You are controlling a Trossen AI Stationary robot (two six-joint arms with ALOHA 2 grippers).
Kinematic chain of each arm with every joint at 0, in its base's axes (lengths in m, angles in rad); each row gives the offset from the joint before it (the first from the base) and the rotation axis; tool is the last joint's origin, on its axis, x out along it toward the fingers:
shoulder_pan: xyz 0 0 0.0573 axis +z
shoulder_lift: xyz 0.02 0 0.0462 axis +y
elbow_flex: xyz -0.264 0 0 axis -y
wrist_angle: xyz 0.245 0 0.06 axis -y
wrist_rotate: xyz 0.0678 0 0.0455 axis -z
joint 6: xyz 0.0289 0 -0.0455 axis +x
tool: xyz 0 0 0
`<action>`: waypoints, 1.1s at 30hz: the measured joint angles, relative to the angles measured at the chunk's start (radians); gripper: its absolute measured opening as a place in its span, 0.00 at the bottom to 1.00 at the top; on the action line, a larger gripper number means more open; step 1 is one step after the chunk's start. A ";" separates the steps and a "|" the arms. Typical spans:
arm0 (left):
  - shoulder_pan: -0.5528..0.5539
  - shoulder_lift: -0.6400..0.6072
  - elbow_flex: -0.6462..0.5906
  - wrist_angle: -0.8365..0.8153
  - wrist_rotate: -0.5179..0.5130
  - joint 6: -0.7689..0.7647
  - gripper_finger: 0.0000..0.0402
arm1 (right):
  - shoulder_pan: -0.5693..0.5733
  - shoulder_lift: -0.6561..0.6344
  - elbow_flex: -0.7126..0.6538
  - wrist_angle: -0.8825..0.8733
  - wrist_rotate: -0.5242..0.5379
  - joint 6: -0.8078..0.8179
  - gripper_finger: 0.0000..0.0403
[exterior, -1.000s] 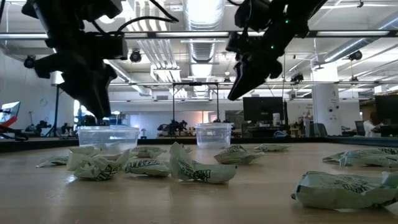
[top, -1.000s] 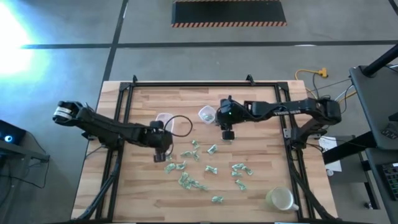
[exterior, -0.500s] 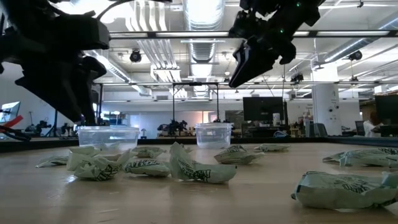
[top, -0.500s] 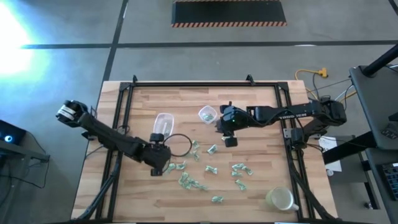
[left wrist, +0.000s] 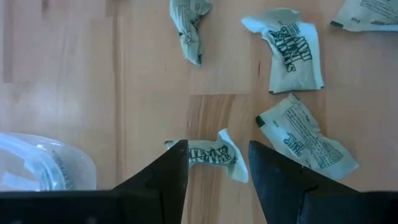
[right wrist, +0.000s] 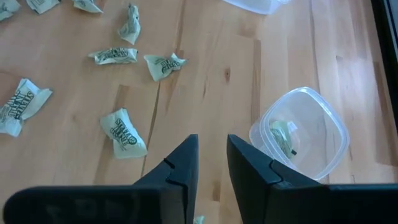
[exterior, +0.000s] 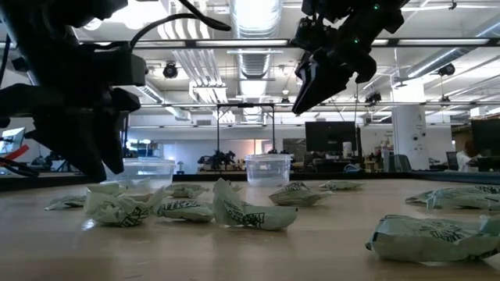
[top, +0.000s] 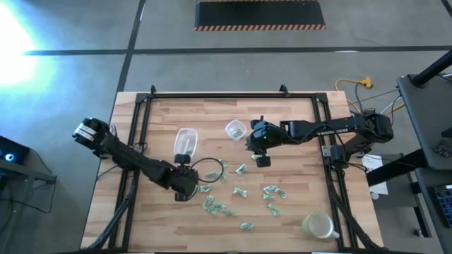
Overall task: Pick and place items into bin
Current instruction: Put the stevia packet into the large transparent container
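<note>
Lying crosswise between the spread fingers (left wrist: 176, 174) of the left gripper (top: 185, 185), one wrapped piece (left wrist: 214, 157) has its long axis running from one finger toward the other, a twisted end poking up near the farther finger. It sits on the table (top: 282, 113) in the gap, not yet pinched, with air showing on either side. Other pieces (top: 239, 190) lie scattered over the middle of the boards, just beyond the left gripper; in the left wrist view two flatter ones (left wrist: 288, 53) lie beside the framed piece, their print running at different angles.

Compared with half a second ago, the left gripper has come further toward the near edge and lower, down at the left rim of the scatter; in the low view it now hangs just above the wood. The right gripper (top: 260, 149) has barely shifted and hovers high, its fingers a narrow gap apart and holding nothing, near a small clear bin (right wrist: 300, 134) with one piece inside. A second clear bin (top: 185, 141) stands beside the left arm.
</note>
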 joint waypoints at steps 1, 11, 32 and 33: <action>0.000 0.001 0.000 0.003 0.001 0.000 0.37 | 0.000 0.000 0.000 -0.001 0.000 0.001 0.18; 0.000 0.045 0.000 0.042 0.038 -0.001 0.37 | 0.000 0.000 0.000 -0.003 0.000 0.019 0.20; 0.007 0.055 0.000 0.013 0.064 0.001 0.01 | 0.000 0.000 -0.002 -0.003 0.000 0.019 0.17; 0.007 0.055 0.000 0.014 0.061 0.001 0.01 | 0.000 0.000 -0.002 -0.003 0.000 0.019 0.17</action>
